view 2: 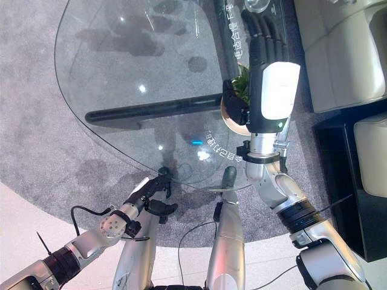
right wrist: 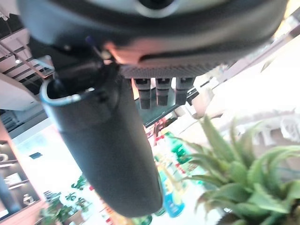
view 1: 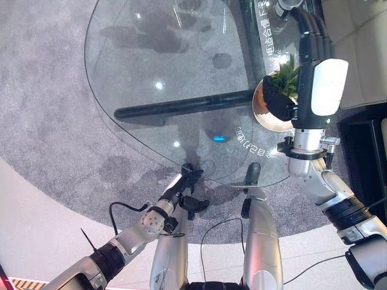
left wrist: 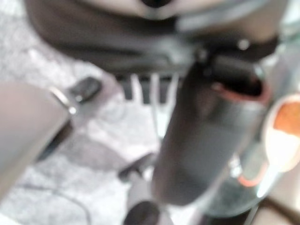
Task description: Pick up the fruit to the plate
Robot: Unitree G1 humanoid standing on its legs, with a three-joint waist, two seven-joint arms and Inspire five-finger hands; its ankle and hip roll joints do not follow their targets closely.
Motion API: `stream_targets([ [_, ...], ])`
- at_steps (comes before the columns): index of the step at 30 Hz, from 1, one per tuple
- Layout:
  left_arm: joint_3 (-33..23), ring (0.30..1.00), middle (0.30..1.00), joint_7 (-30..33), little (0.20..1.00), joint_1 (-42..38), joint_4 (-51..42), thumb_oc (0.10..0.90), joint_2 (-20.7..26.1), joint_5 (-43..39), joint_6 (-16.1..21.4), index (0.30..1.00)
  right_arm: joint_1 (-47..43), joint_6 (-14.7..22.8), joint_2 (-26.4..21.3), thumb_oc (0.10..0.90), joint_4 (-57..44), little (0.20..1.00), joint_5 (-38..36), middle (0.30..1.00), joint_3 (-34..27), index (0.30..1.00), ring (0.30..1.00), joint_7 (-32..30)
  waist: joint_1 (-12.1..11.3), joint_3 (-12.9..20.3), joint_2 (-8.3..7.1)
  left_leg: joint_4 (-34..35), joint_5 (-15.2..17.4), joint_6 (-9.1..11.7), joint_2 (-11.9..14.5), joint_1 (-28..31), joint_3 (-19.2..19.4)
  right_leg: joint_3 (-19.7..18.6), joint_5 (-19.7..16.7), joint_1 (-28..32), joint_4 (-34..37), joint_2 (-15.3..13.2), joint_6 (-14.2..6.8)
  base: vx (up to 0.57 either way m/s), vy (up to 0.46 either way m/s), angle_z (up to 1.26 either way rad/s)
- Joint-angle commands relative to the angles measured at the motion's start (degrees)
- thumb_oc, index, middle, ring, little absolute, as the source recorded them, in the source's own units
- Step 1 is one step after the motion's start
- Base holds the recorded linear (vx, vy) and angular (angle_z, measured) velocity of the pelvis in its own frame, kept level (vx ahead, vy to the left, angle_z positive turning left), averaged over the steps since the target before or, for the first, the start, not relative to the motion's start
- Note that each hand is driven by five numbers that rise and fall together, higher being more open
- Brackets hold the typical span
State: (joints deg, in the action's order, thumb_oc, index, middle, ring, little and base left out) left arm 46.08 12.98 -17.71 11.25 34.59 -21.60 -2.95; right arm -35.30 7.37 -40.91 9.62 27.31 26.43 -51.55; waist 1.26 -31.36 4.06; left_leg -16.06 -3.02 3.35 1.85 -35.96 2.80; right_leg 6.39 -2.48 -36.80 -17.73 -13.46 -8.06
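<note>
Potted plant with its green leaves sits at the glass worktop [view 1: 157, 66] edge, under the straight-fingered, empty right hand [view 1: 314, 66], which should lift clear slowly; left hand [view 1: 184, 196] hangs low, holding nothing.

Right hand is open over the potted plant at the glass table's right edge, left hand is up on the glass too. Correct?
Not quite. The left hand is not on the glass; the left eye view shows it low, off the near edge of the glass table, over the grey carpet. The rest holds: the right hand is open, fingers straight, over the potted plant at the table's right edge.
</note>
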Motion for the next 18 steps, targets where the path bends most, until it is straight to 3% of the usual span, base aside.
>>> stream_targets([
  [1,-1.2,0.9,0.9,-0.6,0.9,4.1,-3.9,0.8,0.7,1.6,3.9,0.9,-2.7,4.3,-5.2,0.8,-9.3,0.9,0.3,0.9,-0.8,0.9,0.9,-0.8,-1.2,1.6,-1.22,-0.5,6.4,-2.4,-5.8,3.6,3.7,6.3,3.6,4.0,1.3,8.2,0.8,0.0,0.0,0.0],
  [15,-1.9,0.9,0.9,-1.8,0.9,4.7,-2.5,0.8,1.2,1.4,4.4,0.9,-1.7,6.9,-5.2,0.8,-10.0,0.9,-2.8,0.9,1.2,0.9,0.9,2.9,-1.8,1.6,-1.9,1.5,6.8,-2.2,-6.2,10.4,2.2,6.9,4.8,11.0,2.5,8.5,0.9,-0.01,-0.023,0.03],
  [18,-2.7,0.9,0.9,-2.4,0.9,4.9,-1.7,0.8,1.0,1.1,4.7,0.9,-1.0,10.1,-4.5,0.8,-10.5,0.9,-5.3,0.9,2.3,0.9,0.9,7.5,-1.8,1.6,-2.17,2.8,6.4,-2.0,-6.5,13.6,1.6,6.9,4.7,14.1,3.8,8.6,0.9,-0.04,-0.026,0.08],
])
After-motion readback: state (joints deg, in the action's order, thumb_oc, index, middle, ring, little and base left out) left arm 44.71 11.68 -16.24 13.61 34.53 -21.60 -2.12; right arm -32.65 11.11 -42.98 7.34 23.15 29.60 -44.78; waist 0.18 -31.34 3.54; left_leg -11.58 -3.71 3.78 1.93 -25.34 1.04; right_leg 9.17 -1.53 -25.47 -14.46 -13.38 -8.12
